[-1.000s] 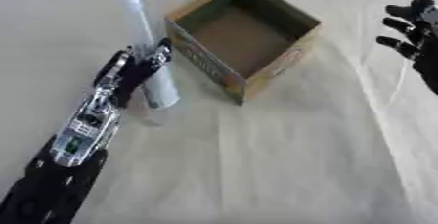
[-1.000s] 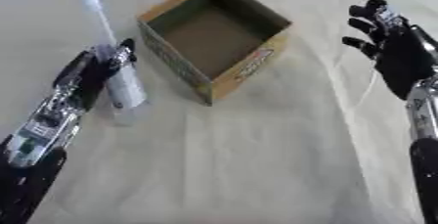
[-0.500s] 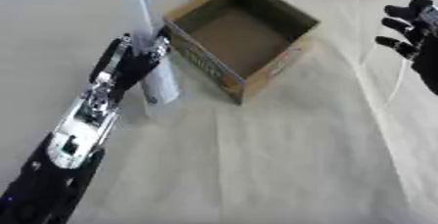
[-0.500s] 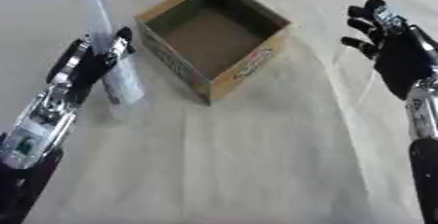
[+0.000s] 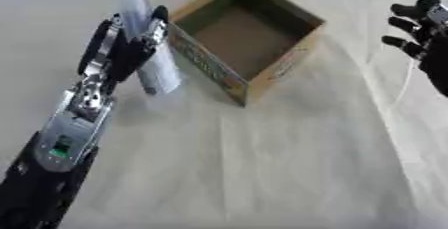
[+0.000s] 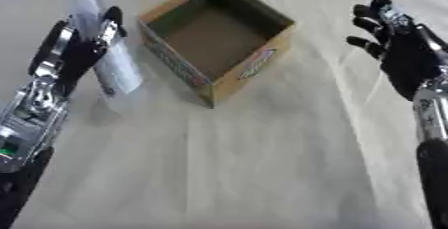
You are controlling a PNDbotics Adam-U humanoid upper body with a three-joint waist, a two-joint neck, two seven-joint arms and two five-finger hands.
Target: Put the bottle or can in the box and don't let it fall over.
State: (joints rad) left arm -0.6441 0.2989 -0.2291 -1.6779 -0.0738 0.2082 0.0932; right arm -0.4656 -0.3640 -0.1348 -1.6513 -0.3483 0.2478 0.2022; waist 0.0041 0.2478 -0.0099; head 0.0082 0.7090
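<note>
Both arms in view, left one forward and working, right one idle.

Left arm comes in from the lower left corner, forearm stretched up the frame, black with a silver wrist section; left hand [image 5: 122, 48] curled, fingers and thumb closed round what it holds. Right arm enters down the right edge; right hand [image 6: 404, 48] raised at upper right, palm side on, fingers spread and relaxed, touching nothing.

Layout: bottle left, box centre, only the box on the table.
The bottle [image 5: 144, 48] is held up just left of the box [image 5: 248, 35], with the left hand [image 5: 122, 48] closed round it; the right hand [image 6: 398, 48] is held well apart, right of the box, above the table [image 5: 289, 163].
</note>
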